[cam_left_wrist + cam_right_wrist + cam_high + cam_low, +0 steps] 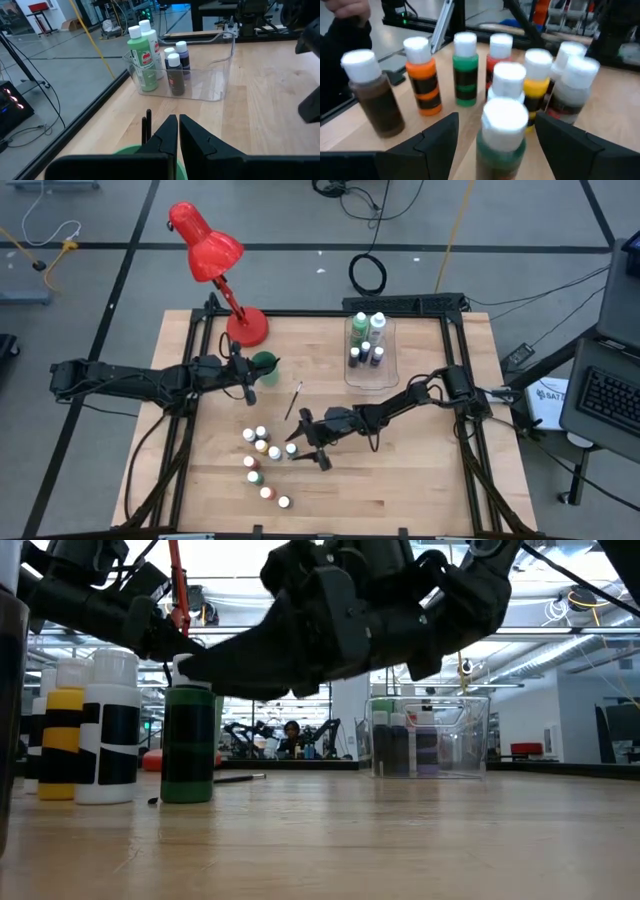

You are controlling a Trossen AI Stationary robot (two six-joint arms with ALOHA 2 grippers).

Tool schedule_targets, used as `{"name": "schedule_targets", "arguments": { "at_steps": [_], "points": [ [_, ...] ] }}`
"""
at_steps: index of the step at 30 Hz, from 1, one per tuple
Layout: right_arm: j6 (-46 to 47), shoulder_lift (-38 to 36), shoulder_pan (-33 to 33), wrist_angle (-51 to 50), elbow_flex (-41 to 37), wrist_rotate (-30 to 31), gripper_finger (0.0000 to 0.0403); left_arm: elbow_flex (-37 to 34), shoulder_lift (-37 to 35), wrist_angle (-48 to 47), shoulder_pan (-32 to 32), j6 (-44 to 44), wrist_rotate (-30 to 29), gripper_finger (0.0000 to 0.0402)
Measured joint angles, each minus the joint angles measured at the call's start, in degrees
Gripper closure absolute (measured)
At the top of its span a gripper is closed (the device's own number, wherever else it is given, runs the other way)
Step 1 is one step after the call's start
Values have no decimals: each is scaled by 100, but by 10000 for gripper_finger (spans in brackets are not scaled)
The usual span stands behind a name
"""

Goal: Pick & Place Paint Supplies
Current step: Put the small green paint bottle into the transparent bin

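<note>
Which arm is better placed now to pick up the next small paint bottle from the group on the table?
Probably the right. The right gripper is open at the edge of the group, with a green bottle between its fingers. The left gripper is shut over the green cup, away from the bottles.

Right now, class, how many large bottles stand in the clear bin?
2: the green bottle and the white bottle, side by side at one end of the bin.

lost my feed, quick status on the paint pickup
Right gripper open around a dark green paint bottle in the cluster. Left gripper shut over the green cup. Neighbouring bottles crowd close.
</note>
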Motion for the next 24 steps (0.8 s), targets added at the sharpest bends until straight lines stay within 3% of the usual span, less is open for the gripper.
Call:
{"name": "schedule_targets", "arguments": {
  "at_steps": [9, 15, 19, 24],
  "points": [
    [23, 117, -86, -17, 83, -10, 181, 0, -2, 11, 0, 1, 0, 380],
    [3, 112, -86, 52, 83, -339, 230, 0, -1, 2, 0, 33, -2, 380],
    [30, 76, -92, 102, 83, -791, 289, 0, -1, 3, 0, 27, -2, 380],
    [345, -580, -158, -159, 72, -1818, 295, 0, -2, -2, 0, 14, -2, 380]
  ]
}}
